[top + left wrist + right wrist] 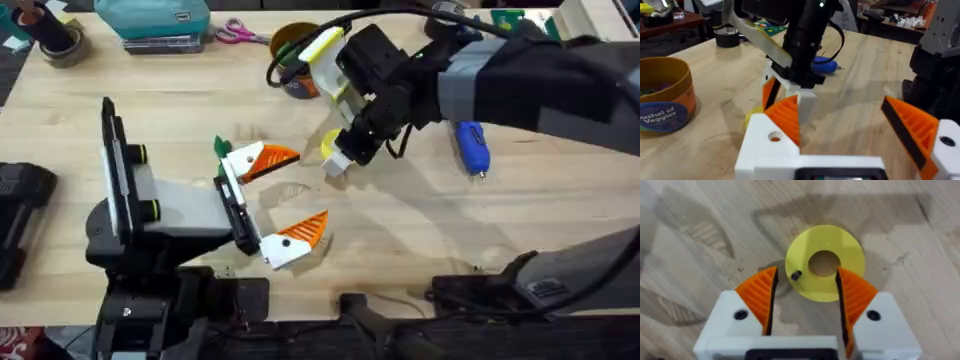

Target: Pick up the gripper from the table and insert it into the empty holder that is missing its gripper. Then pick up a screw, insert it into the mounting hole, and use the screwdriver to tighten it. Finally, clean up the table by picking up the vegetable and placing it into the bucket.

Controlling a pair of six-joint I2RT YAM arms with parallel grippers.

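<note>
Lying on a flat yellow ring-shaped disc (825, 264), a small dark screw (795, 275) sits just beside the disc's centre hole, between the parted orange pads (760, 296) of the right gripper (805, 292), which hangs open directly above it. The left gripper (275, 200) is held spread wide and empty above the counter (420, 230) nearby. Beyond them, the bucket (662, 95) stands upright and the blue screwdriver (471, 147) lies flat.

Bright, even room light on pale wood.
Soft grey shadows spread under the right arm (520, 80), which looms dark and blurred at upper right.
</note>
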